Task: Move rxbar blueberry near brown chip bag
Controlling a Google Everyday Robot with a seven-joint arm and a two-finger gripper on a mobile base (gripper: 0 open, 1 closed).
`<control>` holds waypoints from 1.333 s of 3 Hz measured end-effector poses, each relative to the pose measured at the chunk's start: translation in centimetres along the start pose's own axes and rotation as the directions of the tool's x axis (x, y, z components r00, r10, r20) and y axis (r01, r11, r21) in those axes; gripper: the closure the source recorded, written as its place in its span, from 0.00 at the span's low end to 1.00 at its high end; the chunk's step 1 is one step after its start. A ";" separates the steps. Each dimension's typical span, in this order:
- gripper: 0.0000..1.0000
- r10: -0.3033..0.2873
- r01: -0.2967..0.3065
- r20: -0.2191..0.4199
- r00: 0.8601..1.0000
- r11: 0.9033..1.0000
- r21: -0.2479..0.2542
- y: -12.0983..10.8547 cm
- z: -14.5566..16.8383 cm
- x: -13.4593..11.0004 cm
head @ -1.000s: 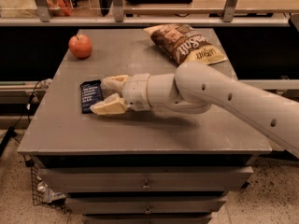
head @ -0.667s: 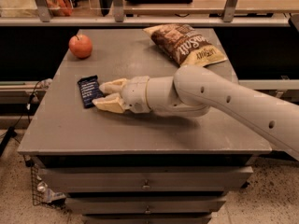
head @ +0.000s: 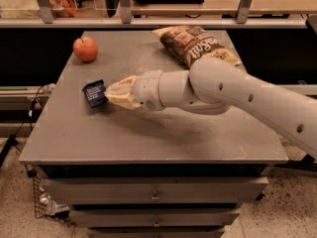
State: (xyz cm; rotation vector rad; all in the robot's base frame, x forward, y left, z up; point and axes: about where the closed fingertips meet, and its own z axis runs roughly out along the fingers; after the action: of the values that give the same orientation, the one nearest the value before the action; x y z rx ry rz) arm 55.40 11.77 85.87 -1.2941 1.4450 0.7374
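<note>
The rxbar blueberry [head: 93,93], a small dark navy wrapper with pale text, is at the left middle of the grey table [head: 148,133], tipped up at one edge. My gripper [head: 107,94], with cream fingers [head: 119,86], reaches in from the right and is shut on the bar's right edge. The brown chip bag [head: 194,44], dark brown with cream ends and pale lettering, lies at the far right of the table, well away from the bar and partly behind my arm.
A red apple [head: 85,48] sits at the table's far left corner, behind the bar. A shelf rail with posts [head: 124,20] runs behind the table. Drawers [head: 156,197] are below the front edge.
The bar has shifted slightly left and away and tipped up from lying flat. My fingers have closed together on its right edge; earlier they stood spread beside it.
</note>
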 end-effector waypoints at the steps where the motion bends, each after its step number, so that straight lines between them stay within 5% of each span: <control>1: 1.00 -0.055 0.056 -0.043 0.998 0.998 0.020 -1.5 -1.4 -1.5; 4: 1.00 -0.162 0.185 -0.230 0.960 0.979 0.084 -13.9 -11.2 0.7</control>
State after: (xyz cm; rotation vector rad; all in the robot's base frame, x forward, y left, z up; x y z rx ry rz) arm 65.61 -1.96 90.97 -1.4350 1.5019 0.4039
